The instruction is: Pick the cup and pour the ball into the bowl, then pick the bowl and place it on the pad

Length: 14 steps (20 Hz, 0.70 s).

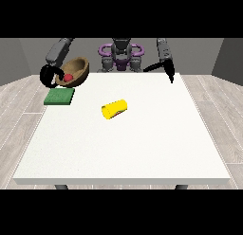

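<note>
the bowl is the thing to watch, operator: you'll find it at the table's far left corner, lifted off the surface and tipped so its open side faces you, just above and behind the pad. largest first, though: the white table fills most of your view. next comes that brown wooden bowl, then the green pad lying flat at the far left edge, with the bowl's lower rim hanging close over its far side. the yellow cup lies on its side near the table's middle, well apart from both. the hand at the view's left has its fingers curled round the bowl's left rim. the hand at the view's right hangs over the far right edge, touching nothing; you cannot tell how its fingers lie. smallest is the red ball, sitting inside the bowl.
</note>
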{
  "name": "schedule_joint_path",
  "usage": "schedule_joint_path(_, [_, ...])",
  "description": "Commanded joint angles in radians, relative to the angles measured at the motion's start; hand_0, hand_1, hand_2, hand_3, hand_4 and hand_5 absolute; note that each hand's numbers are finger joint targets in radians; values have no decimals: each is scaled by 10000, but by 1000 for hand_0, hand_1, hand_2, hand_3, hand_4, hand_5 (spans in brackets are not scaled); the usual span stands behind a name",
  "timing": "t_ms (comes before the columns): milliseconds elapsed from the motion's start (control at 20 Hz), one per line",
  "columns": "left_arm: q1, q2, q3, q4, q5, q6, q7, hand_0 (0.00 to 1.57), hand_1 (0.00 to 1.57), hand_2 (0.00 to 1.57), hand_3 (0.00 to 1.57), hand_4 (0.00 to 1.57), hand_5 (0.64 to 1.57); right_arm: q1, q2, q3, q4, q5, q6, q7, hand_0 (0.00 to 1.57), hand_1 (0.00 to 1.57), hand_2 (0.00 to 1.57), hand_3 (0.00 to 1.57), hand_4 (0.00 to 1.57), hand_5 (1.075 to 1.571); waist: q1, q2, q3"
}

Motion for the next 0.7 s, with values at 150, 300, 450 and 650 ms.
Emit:
schedule_joint_path(150, [-600, -115, -195, -107, -304, 496, -457, 0, 0, 0, 0, 0, 1565, 169, -818, -746, 395, -669, 1113, -622, 1571, 1571, 1571, 1571, 1047, 1561, 9, 1101, 6])
schedule_joint_path(300, [-500, -505, -555, -746, -547, 882, -806, 0, 0, 0, 0, 0, 1565, 303, -1568, -1051, 782, -696, 1705, -1441, 1571, 1571, 1571, 1402, 1034, 1561, 158, 2174, 15])
schedule_joint_path(450, [-394, -506, -910, -1871, -726, 824, 47, 0, 0, 0, 0, 0, 1565, 597, -2094, -1177, 1377, -445, 1741, -2263, 1571, 1571, 1571, 1192, 1008, 1567, 538, 2211, 22])
schedule_joint_path(650, [-668, -31, -702, -2533, -584, 562, 247, 0, 0, 0, 0, 0, 1564, 102, -3210, -1382, 1561, -430, 2287, -2570, 1571, 1571, 1571, 0, 1047, 1567, 590, 3088, 27])
